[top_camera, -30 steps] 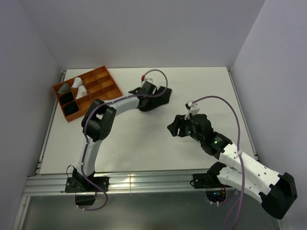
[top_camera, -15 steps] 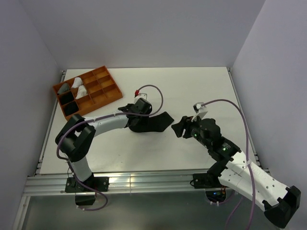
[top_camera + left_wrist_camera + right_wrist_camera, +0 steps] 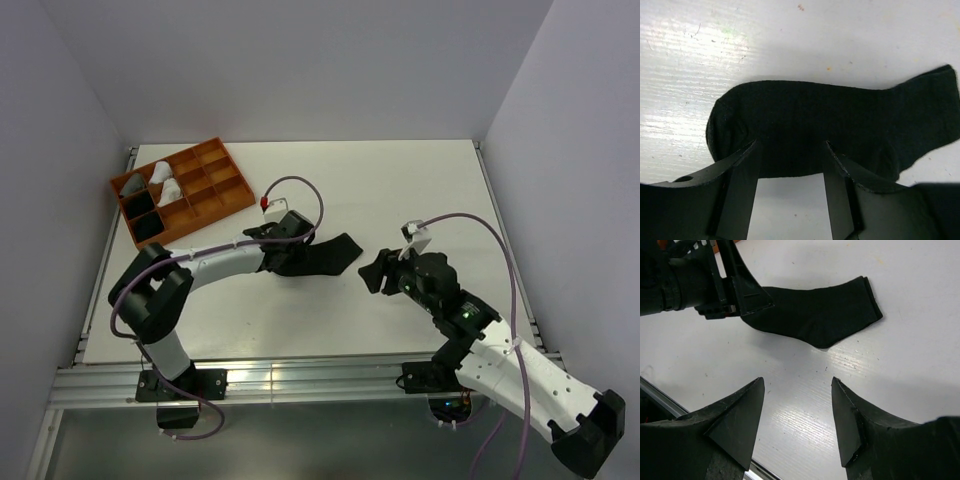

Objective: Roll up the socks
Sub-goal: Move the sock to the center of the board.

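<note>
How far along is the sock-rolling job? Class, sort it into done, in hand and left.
Done: a few bundles, seemingly rolled socks, sit in the orange tray. In hand: the left gripper, open, is at the toe end of the black sock, which lies flat. Left: all the rolling of this sock; the right gripper hovers open, apart from it.

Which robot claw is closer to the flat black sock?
Left. The left gripper has its open fingers over the toe end of the flat black sock; the right gripper hovers apart, beside its cuff end.
</note>
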Tool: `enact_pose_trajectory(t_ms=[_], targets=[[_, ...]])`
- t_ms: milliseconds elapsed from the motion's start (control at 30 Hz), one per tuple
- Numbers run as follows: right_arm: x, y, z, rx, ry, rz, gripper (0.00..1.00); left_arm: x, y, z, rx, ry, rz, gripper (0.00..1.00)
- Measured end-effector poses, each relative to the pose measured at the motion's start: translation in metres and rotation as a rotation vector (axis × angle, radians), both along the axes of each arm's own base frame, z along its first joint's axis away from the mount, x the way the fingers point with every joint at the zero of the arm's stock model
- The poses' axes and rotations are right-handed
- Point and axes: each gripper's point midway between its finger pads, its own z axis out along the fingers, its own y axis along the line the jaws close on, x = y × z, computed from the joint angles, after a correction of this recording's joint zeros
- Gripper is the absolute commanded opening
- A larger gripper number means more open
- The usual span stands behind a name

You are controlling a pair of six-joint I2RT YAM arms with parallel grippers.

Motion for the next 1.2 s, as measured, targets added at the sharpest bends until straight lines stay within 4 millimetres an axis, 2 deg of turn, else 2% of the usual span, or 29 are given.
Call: enact_pose_trajectory(t_ms=[167,267,433,567,700,800,900,1200], targets=[[0.005,0.003,-0.015,-0.036,0.045,-0.004,0.59,-0.002,0.004,-0.028,0.036,0.050,0.031,0.54],[0.014,0.007,-0.025,-0.073,0.097,-0.013,0.56,0.000,0.005,-0.034,0.043,0.054,0.038,0.53],[0.049,0.026,-0.035,-0.118,0.204,-0.023,0.47,0.003,0.003,-0.033,0.033,0.045,0.039,0.51],[0.082,0.043,-0.045,-0.127,0.249,-0.029,0.45,0.004,0.003,-0.032,0.033,0.041,0.035,0.51],[0.104,0.049,-0.079,-0.152,0.332,-0.042,0.44,0.005,0.002,-0.032,0.042,0.036,0.020,0.51],[0.107,0.046,-0.111,-0.183,0.406,-0.055,0.43,0.007,0.003,-0.034,0.057,0.030,-0.001,0.51],[0.105,0.043,-0.131,-0.205,0.455,-0.061,0.43,0.013,0.002,-0.034,0.076,0.012,-0.027,0.51],[0.093,0.045,-0.144,-0.142,0.507,-0.080,0.44,0.058,-0.005,-0.034,0.139,-0.055,-0.133,0.52]])
